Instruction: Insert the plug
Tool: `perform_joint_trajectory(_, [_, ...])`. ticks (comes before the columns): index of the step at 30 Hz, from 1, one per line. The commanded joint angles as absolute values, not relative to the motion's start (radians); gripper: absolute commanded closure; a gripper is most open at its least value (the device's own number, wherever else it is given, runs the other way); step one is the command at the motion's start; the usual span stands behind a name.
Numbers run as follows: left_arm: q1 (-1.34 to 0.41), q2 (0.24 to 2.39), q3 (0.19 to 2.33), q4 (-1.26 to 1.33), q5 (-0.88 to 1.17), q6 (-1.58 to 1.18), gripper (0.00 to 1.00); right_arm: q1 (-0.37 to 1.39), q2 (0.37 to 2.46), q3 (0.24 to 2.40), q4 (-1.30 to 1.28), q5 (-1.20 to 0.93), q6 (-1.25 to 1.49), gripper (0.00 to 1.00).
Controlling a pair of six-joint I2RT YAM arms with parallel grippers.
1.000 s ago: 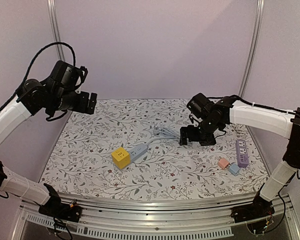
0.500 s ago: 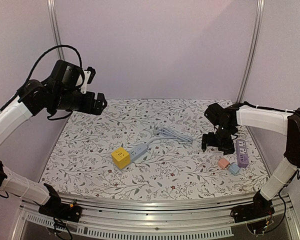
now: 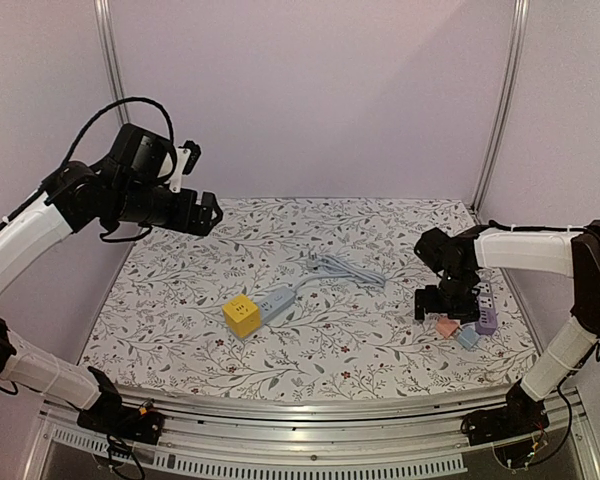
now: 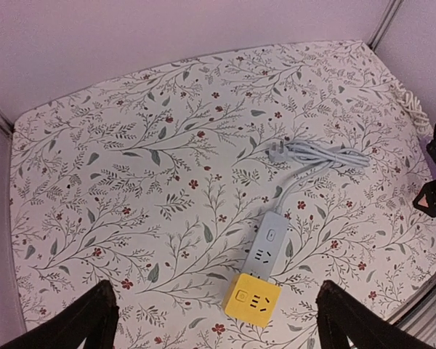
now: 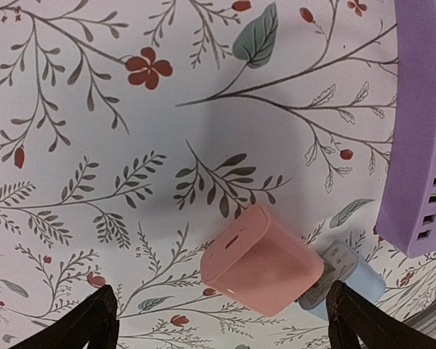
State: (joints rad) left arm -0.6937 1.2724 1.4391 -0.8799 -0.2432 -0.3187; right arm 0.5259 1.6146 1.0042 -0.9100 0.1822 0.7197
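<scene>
A pink plug adapter (image 5: 261, 260) lies on the floral table, touching a pale blue adapter (image 5: 345, 280), beside a purple power strip (image 5: 421, 123). My right gripper (image 5: 221, 327) is open and empty, just above the pink adapter (image 3: 446, 327), with one finger on each side. A yellow cube socket (image 4: 253, 300) sits at the end of a grey-blue power strip (image 4: 267, 249). The strip's white cable (image 4: 327, 155) ends in a loose plug (image 4: 277, 151). My left gripper (image 4: 216, 327) is open and empty, high above the yellow cube (image 3: 242, 315).
The purple strip (image 3: 485, 310) lies near the table's right edge. A coiled white cord (image 4: 414, 109) runs along the right wall. Metal frame posts (image 3: 108, 60) stand at the back corners. A metal rail (image 3: 310, 440) borders the front.
My right gripper has moved from beside the white cable to the right and nearer, down over the pink adapter. My left gripper has shifted slightly right.
</scene>
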Motion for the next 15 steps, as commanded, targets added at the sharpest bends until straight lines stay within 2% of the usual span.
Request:
perform_joint_trajectory(1, [-0.689,1.274,1.419,-0.874,-0.215,-0.330,0.06,0.512,1.591,0.987,-0.869,0.256,0.682,0.01])
perform_joint_trajectory(15, [-0.690,1.226,1.389,-0.900,-0.224,-0.349,0.07,0.506,1.668,0.976,-0.810,0.209,0.607,0.04])
